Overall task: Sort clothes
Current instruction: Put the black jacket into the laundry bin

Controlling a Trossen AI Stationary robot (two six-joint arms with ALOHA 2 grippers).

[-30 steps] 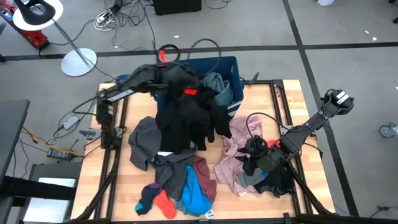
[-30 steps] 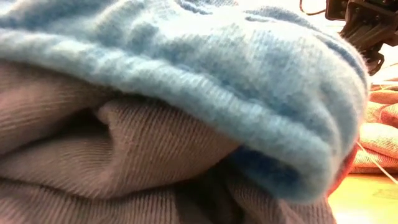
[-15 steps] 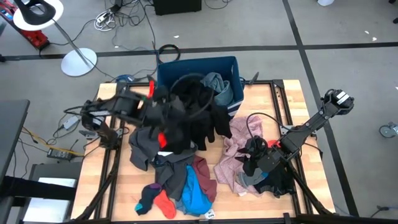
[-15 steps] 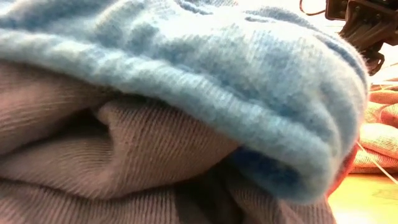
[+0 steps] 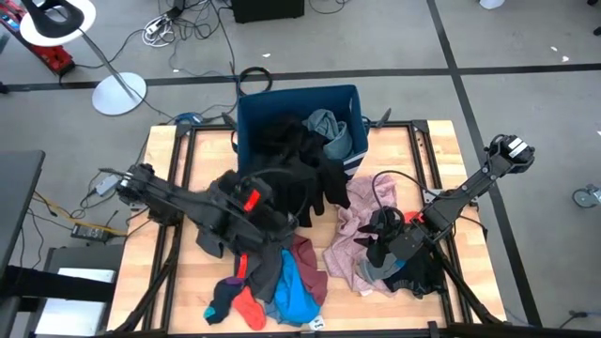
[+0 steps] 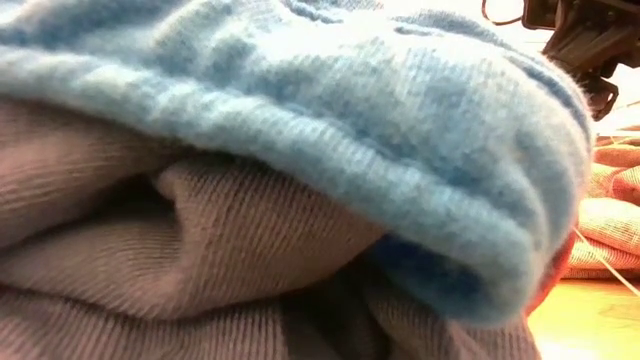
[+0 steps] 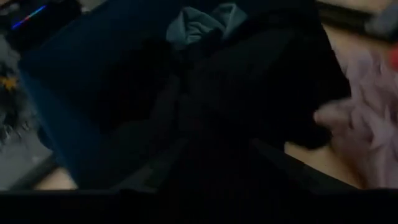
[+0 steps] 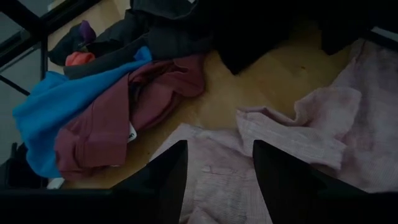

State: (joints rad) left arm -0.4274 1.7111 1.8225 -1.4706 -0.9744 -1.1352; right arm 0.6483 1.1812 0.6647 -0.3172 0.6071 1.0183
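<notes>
Black garments (image 5: 291, 183) lay under the left gripper (image 5: 252, 214), spread wide mid-table; the right gripper (image 8: 217, 171), parted, empty, hung over pink cloth (image 8: 298, 137) beside the bin (image 5: 252, 117).

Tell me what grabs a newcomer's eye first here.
The heap of clothes sprawling over the middle of the wooden table, with a bright blue garment at the near edge. Behind it, a blue bin holds black fabric spilling over its rim. The right tool hangs open over a pale pink garment.
</notes>
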